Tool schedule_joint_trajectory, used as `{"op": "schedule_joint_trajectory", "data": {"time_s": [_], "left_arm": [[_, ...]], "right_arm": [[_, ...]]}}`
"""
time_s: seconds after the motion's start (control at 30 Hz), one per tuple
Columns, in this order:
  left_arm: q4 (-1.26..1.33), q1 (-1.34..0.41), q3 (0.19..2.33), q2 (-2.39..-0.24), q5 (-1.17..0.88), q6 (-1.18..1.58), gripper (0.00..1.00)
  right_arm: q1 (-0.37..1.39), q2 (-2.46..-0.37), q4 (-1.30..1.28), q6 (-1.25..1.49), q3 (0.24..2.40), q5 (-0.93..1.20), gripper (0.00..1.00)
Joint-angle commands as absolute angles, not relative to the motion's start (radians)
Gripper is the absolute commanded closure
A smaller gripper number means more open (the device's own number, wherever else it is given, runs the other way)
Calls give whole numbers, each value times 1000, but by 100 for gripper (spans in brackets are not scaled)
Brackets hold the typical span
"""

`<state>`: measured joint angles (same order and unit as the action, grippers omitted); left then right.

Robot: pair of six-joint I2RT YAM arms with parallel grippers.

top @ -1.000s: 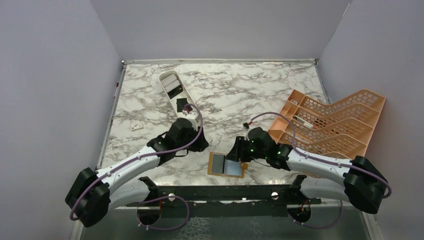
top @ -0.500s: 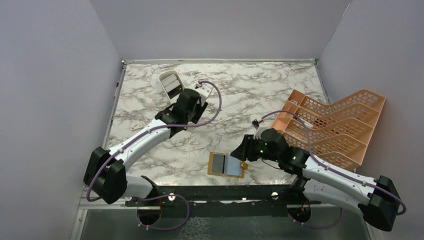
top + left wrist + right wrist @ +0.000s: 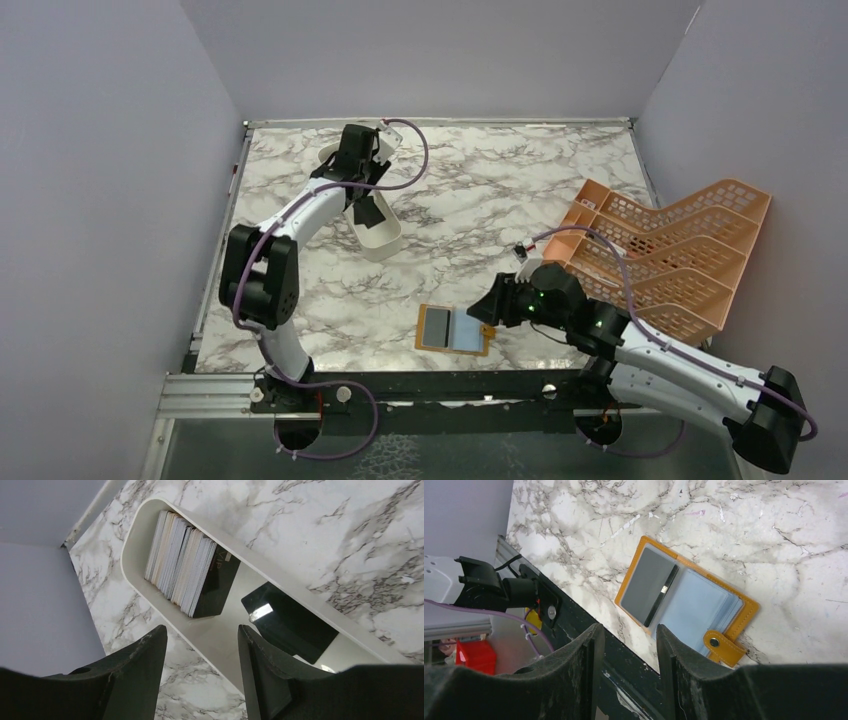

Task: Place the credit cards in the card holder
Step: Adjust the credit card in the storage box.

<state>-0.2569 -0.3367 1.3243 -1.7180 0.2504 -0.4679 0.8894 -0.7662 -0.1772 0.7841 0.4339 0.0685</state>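
The card holder (image 3: pixel 453 328) lies open near the table's front edge, orange-tan, with a snap tab on its right. In the right wrist view the card holder (image 3: pixel 731 630) shows a grey card (image 3: pixel 644 585) in its left panel and pale blue clear plastic sleeves in its right panel. My right gripper (image 3: pixel 487 308) is open and empty, just right of the holder and above it (image 3: pixel 629 627). A stack of credit cards (image 3: pixel 182 562) stands on edge in the white oval tray (image 3: pixel 225 640), with a black card (image 3: pixel 292 622) lying flat beside it. My left gripper (image 3: pixel 202 630) is open and empty over the tray (image 3: pixel 352 190).
A large orange lattice rack (image 3: pixel 660 250) stands at the right side of the table. The black front rail (image 3: pixel 450 385) runs just below the holder. The left wall and the back wall stand close to the tray.
My left arm has swung from the middle of the table out to the far tray. My right gripper has drawn back a little to the right of the holder.
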Motion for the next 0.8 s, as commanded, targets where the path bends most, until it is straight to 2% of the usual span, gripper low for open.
{"op": "schedule_joint_trajectory", "data": {"time_s": [0.0, 0.2, 0.6, 0.77], "left_arm": [[-264, -300, 1405, -1821, 272, -543, 42], [-265, -278, 1457, -1936, 266, -607, 39], [-257, -278, 1590, -2116, 378, -654, 37], [-255, -279, 1615, -2147, 400, -662, 44]], "right_arm": [[896, -743, -226, 780, 448, 40, 52], [896, -717, -244, 792, 440, 19, 52], [896, -731, -284, 807, 450, -4, 52], [896, -712, -255, 813, 425, -11, 52]]}}
